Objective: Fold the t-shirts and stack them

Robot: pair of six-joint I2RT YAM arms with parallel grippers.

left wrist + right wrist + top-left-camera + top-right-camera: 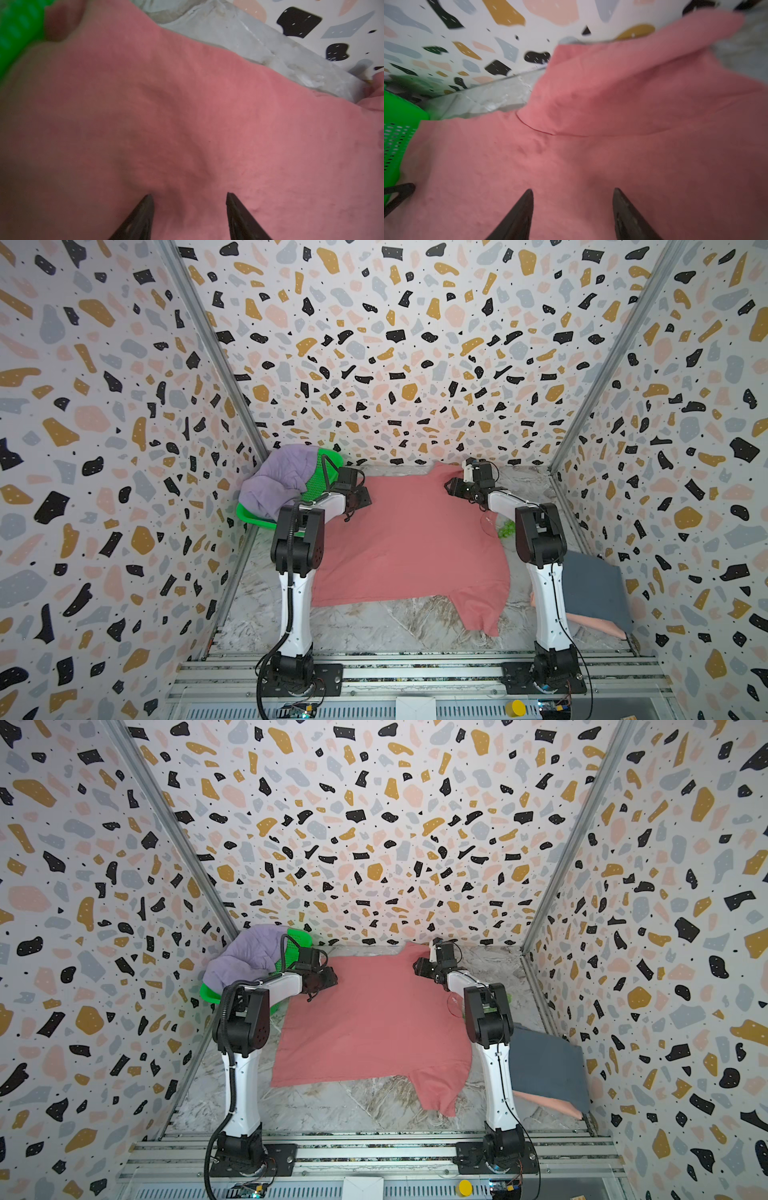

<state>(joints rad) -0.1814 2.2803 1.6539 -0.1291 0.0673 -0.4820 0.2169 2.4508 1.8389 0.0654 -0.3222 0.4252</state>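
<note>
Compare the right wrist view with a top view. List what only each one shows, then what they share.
Only the right wrist view: close up, the curved seam on the coral-red t-shirt where sleeve meets body. Only a top view: the lilac t-shirt draped over the green basket, the slate-grey t-shirt lying on the pale peach t-shirt, the small green balls. Both: the coral-red t-shirt spread on the table, the green basket, the right claw open above the cloth.

green mesh basket (pixel 316 483), green balls (pixel 507 528), marble tabletop (pixel 374 626)
</note>
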